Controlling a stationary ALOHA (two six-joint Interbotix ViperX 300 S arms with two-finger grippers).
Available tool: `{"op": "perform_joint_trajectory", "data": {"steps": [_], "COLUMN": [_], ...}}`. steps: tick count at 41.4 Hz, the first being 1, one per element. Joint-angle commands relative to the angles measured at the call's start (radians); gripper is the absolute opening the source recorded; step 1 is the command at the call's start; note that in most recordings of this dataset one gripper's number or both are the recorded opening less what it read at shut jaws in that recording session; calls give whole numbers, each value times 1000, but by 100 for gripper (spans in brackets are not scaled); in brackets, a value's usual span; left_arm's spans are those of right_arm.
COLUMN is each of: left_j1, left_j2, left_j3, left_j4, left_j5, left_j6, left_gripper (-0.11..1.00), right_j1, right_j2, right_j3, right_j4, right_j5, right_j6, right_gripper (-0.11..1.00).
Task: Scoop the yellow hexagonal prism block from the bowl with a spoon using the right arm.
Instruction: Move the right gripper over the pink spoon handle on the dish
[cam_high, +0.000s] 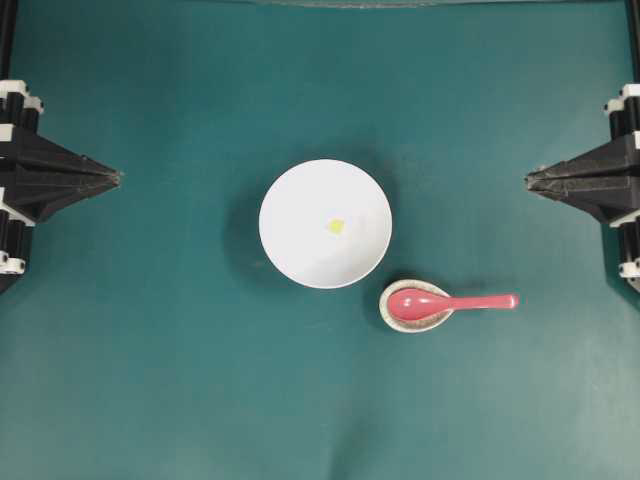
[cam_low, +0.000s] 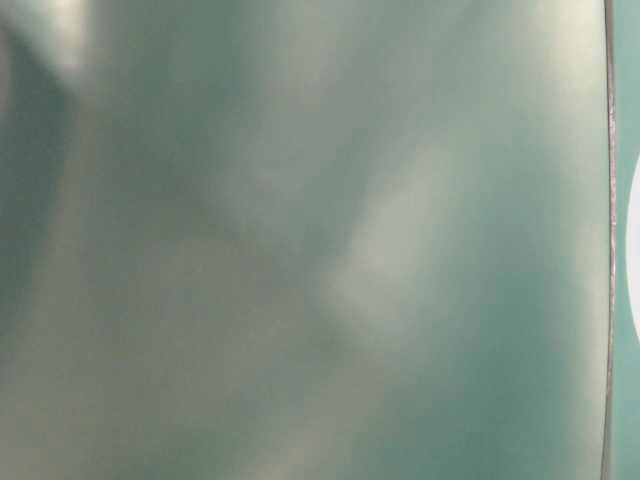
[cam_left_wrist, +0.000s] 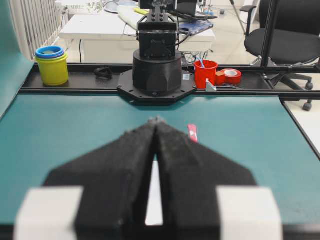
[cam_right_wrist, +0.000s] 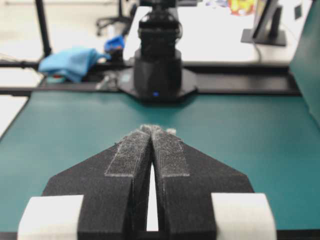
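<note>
Teal matting (cam_high: 150, 400) covers the whole table, and near its middle sits the bowl (cam_high: 290, 250), with the block (cam_high: 336, 226) lying loose on its floor, a little right of centre. Just beside the bowl, at its lower right in the overhead view, the spoon (cam_high: 440, 303) rests with its head in a small speckled dish (cam_high: 392, 318) and its handle pointing out toward the right arm's side, level with the table. Both arms are parked at the table's edges, well apart from everything. The right gripper (cam_high: 530, 180) has its jaws pressed together and holds nothing; the left gripper (cam_high: 116, 178) is likewise closed and empty. Nothing of the task looks begun: the spoon is untouched and the block is in the bowl. The step in hand seems to be the reach for the spoon. That would call for the right jaws to part, then travel toward the handle's free end and close across it firmly enough to keep the head level, since the tiny block could slide off a tilted spoon.
</note>
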Motion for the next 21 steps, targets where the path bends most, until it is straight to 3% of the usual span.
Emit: {"op": "perform_joint_trajectory", "data": {"steps": [1,11,21], "left_j1": [2,2,2], "left_j2": [8,15,17], "left_j3": [-18,-18,-17], "left_j4": [14,18,18], "left_j5": [-20,-37,-31], "left_j6": [0,0,0], "left_gripper": [0,0,0], "right_j1": [0,2,3], "right_j2": [6,11,20], "right_j3": [-15,-15,-12], "right_j4": [-2,-2,-2], "right_j5": [-9,-9,-9], "right_j6": [2,2,5], "right_gripper": [-1,6,51]}}
